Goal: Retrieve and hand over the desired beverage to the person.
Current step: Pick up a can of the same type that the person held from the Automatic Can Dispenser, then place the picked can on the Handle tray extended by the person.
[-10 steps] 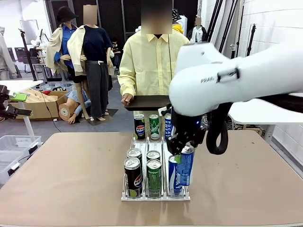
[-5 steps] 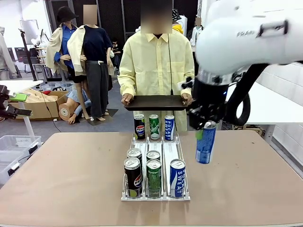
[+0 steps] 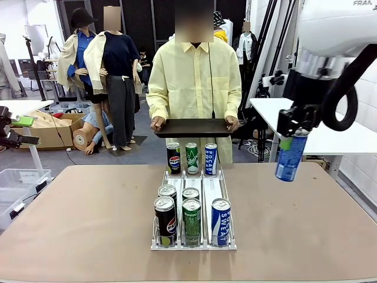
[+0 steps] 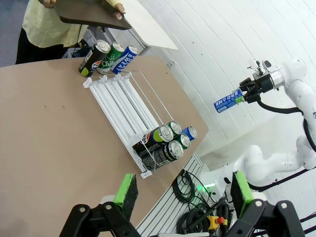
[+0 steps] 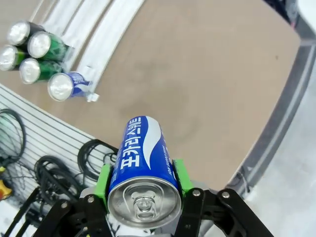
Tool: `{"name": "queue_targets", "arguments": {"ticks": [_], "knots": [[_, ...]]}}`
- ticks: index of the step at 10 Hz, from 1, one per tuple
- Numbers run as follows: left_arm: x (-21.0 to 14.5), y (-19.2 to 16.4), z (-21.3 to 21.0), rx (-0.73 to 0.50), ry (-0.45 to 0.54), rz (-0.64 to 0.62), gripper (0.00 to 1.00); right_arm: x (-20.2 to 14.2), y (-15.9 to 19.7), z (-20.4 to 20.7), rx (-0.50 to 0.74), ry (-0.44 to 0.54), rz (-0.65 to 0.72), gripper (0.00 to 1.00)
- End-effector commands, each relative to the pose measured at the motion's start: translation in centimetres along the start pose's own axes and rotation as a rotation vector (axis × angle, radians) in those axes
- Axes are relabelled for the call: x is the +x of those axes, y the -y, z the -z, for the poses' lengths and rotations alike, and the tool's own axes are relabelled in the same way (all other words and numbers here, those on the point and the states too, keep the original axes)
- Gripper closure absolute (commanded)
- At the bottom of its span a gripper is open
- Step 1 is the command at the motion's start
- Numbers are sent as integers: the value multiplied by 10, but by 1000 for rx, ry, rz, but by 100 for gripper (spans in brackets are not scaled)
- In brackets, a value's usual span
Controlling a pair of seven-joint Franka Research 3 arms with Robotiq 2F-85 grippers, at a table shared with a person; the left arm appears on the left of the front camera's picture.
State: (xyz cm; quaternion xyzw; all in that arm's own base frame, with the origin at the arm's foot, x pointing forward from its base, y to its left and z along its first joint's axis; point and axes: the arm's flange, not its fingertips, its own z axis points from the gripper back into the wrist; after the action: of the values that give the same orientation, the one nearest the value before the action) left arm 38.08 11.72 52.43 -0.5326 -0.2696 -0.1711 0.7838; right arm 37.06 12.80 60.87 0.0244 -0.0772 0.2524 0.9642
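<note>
- Cans, nine in all: five in the rack (image 3: pixel 213 183), three on the table just beyond its far end, one held in the air.
- The rack has three lanes and stands mid-tabletop (image 3: pixel 88 218).
- Near end, five cans: two black Pepsi cans (image 3: pixel 165 219) one behind the other in the left lane, two green cans (image 3: pixel 191 221) likewise in the middle lane, and one blue can marked "SWEAT" (image 3: pixel 220 221) in the right lane.
- Just beyond the far end, three cans in a row: one Pepsi (image 3: pixel 174 158), one green (image 3: pixel 192 158) whose print is too small to read, and one blue reading "POCARI" (image 3: pixel 211 158).
- The right tool (image 3: pixel 288 141) is clamped on the ninth can – the held blue can (image 3: pixel 290 159). It is gripped near its top rim and hangs tilted, clear of the tabletop, off to the right of the rack.
- The right wrist view shows a green pad (image 5: pixel 103 178) pressed on each side of that can. White Korean lettering runs down its blue side, and the pull-tab top faces the camera.
- The left tool (image 4: pixel 183 190) is spread wide with nothing between the pads.
- One person (image 3: pixel 194 76) stands at the far side, both hands holding one dark tray (image 3: pixel 191 127) level – above the far row of cans and well apart from the held can.
- Part of the lettering "FRAN" shows on the right arm casing.
</note>
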Motion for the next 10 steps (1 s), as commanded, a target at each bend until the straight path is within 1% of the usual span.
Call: {"name": "queue_targets", "arguments": {"ticks": [1, 2, 4, 5, 6, 7, 10], "knots": [[1, 1, -1, -19, 19, 3, 0, -2, 31, -1, -18, -34, -5, 100], [1, 1, -1, -19, 19, 3, 0, -4, 48, 2, -37, -47, 2, 100], [1, 1, -1, -19, 19, 3, 0, -12, 68, 3, -64, -30, -11, 100], [1, 1, -1, -19, 19, 3, 0, -17, 72, 5, -71, -22, -16, 100], [1, 1, -1, -19, 19, 3, 0, -18, 74, 6, -60, 8, 6, 100], [1, 1, -1, -19, 19, 3, 0, -15, 71, 8, -44, -43, 13, 100], [1, 1, -1, -19, 19, 3, 0, -15, 71, 8, -44, -43, 13, 100]]}}
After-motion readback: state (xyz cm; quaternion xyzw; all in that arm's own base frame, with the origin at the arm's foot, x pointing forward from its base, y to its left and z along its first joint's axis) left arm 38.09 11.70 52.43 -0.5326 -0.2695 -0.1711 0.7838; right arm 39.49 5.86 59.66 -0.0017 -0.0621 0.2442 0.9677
